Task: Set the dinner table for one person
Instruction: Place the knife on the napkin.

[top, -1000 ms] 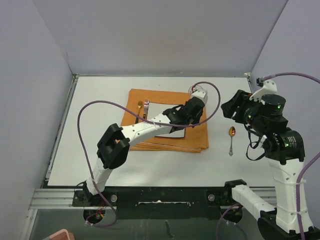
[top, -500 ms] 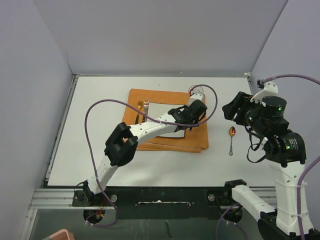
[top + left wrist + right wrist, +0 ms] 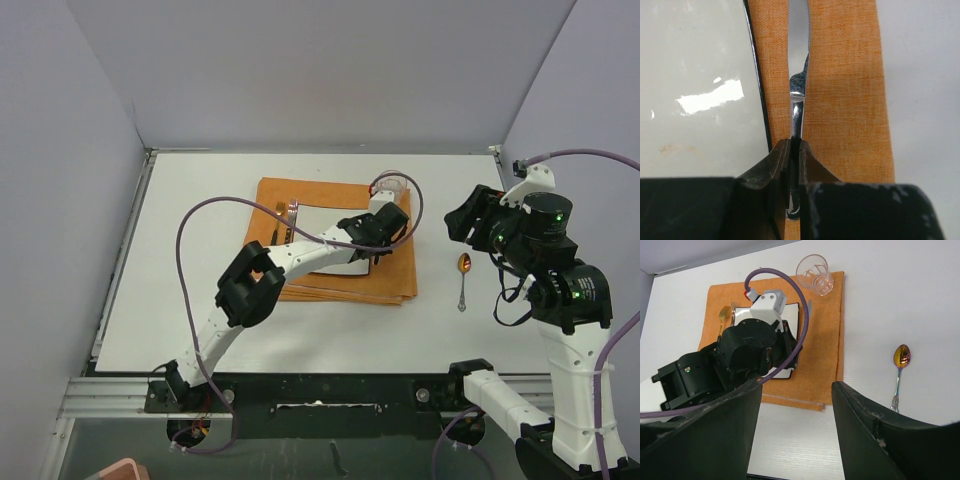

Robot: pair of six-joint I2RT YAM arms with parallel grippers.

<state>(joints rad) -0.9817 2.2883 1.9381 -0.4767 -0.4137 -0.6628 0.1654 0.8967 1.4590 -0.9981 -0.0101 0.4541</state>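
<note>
White square plate (image 3: 695, 50) sat on orange cloth mat (image 3: 850, 100); left gripper (image 3: 795, 150) clenched silver knife (image 3: 799, 50); iridescent spoon (image 3: 463, 280) lay unplaced by right edge; right gripper (image 3: 796, 387) gaped.

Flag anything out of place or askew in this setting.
Only the spoon stands out: it lies alone on the bare dinner table, right of the orange mat and apart from it. The knife, clamped in the left fingers, runs parallel to the plate edge.
</note>
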